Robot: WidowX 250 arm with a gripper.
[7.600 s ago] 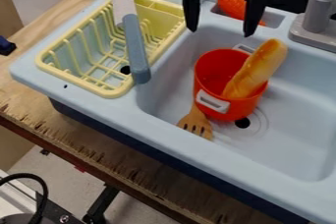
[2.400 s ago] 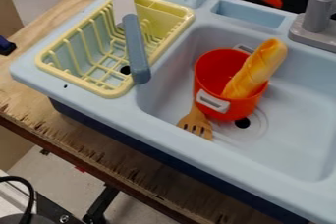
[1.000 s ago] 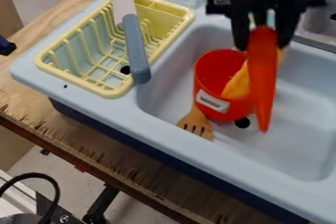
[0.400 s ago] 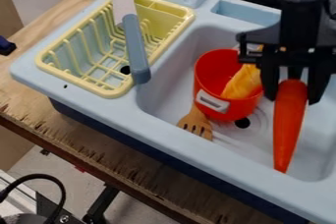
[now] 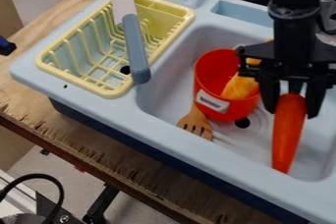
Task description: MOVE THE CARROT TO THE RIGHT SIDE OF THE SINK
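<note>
The black gripper (image 5: 291,104) hangs over the right part of the light blue sink (image 5: 223,155), shut on the thick top end of the orange carrot (image 5: 287,134). The carrot hangs nearly upright between the two fingers, its narrow tip pointing down toward the front right of the basin. Whether that tip touches the sink cannot be told. The arm covers part of the basin's right side behind the carrot.
Left of the carrot, a red pot (image 5: 213,73) holds a yellow bread loaf (image 5: 240,86), partly behind the gripper. A wooden fork (image 5: 196,124) lies by the pot. A yellow rack (image 5: 92,85) with a grey-handled knife (image 5: 136,46) stands at left.
The gripper, earlier at the back of the sink without the carrot, now has it and has come forward and right past the pot. Most recently it has lowered slightly.
</note>
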